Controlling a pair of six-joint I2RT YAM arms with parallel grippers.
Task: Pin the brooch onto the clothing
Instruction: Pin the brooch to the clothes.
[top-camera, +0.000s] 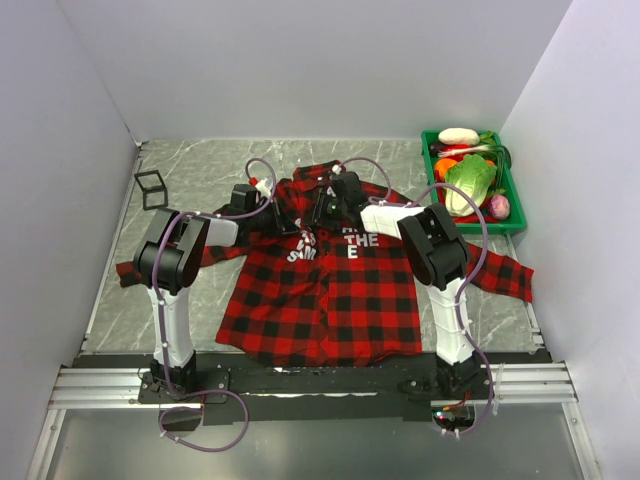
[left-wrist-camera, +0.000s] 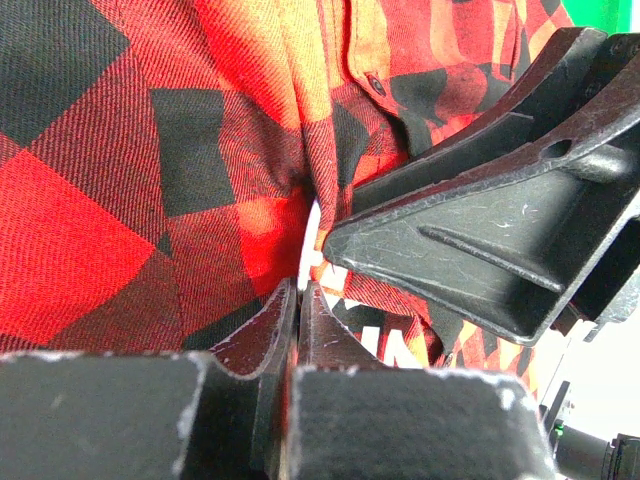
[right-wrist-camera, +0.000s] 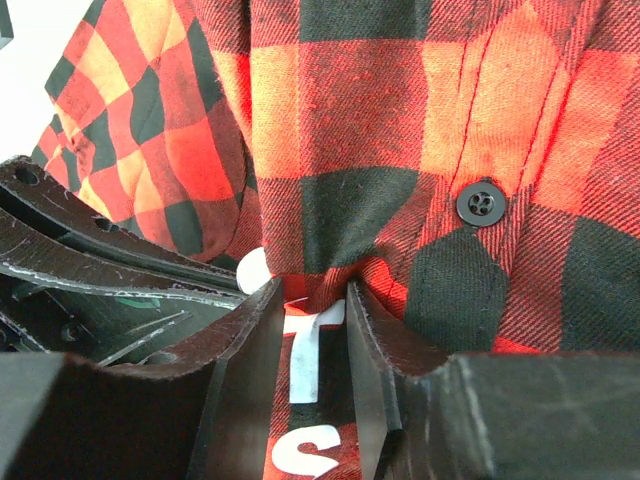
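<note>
Plaid shirt flat on marble table, front up, sleeves spread. Both arms in over chest lettering. Left gripper: jaws closed, pinching thin ridge of fabric by placket. Right gripper just beside it: jaws opening around lettered fold. Brooch: cannot spot it in any view.

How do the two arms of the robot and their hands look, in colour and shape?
The left arm and right arm each have white links, bulky black joints and a black base. A thin purple cable loops along each. The left hand and right hand are black, each with two flat wedge-shaped fingers, scuffed pale at the edges. I see no markings.
</note>
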